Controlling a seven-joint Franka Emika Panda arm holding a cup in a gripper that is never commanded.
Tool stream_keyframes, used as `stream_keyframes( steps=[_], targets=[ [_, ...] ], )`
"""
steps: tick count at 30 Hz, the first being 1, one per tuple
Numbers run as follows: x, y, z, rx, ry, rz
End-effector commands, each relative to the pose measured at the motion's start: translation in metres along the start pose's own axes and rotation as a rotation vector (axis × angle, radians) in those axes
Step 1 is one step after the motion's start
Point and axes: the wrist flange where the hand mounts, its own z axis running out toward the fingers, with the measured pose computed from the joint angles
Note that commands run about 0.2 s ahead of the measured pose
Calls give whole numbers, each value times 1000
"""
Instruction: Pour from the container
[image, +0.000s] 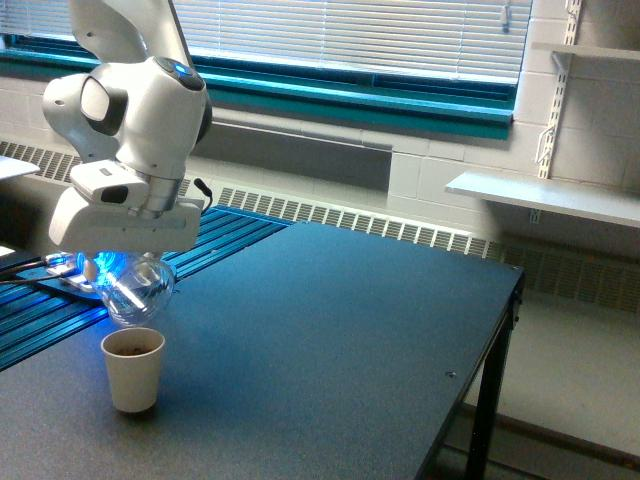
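No writing can be read; the gripper (118, 262) is clamped on the clear flask (137, 292), lit blue, tilted just above the paper cup (133, 369); the cup stands upright on the dark surface (330, 340), with something brown inside; the flask's contents cannot be made out.

My gripper (118, 268) hangs low with the glass container (137, 291) tipped just above the white paper cup (133, 368), a thin gap between them. Toward the exterior view's right the dark table (340, 330) lies bare and open. On the left, blue rails (40, 310) sit close beside me.
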Motion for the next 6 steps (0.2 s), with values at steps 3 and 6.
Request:
stream_keyframes(
  steps=[3,6],
  targets=[
    [1,7,-9,11,31,16],
    [1,9,-10,13,41,21]
  ],
)
